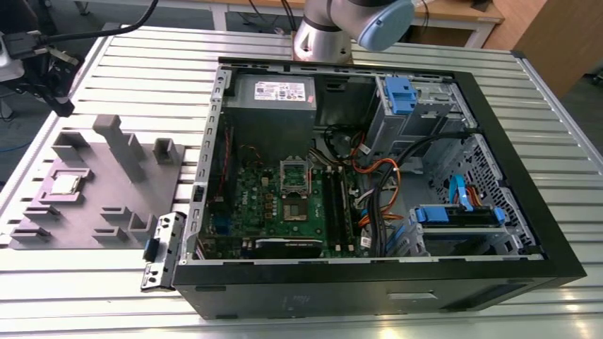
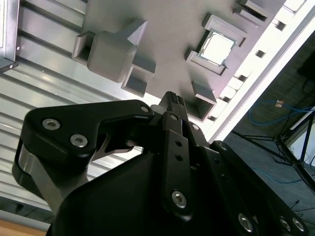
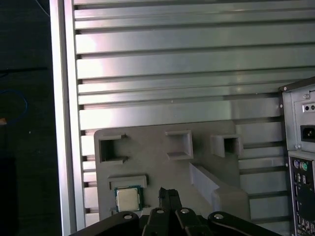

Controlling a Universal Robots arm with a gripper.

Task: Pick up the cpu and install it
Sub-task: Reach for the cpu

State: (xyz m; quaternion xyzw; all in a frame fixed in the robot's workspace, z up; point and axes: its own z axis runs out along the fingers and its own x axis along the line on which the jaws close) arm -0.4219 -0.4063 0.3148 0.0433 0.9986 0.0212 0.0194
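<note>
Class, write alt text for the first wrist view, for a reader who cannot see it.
The cpu lies in a square recess of a grey tray, with the shut gripper poised nearby, apart from it. The tray rests on a slatted metal table, and a computer case's rear panel shows at one edge.

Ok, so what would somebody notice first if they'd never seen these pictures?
Probably the big open computer case in the middle of the exterior view, with its green board on show. Next comes the shiny cpu, sitting in a pocket of the grey tray on the exterior view's left. In the first wrist view the robot's black hand hangs over the tray, right near the cpu.
</note>
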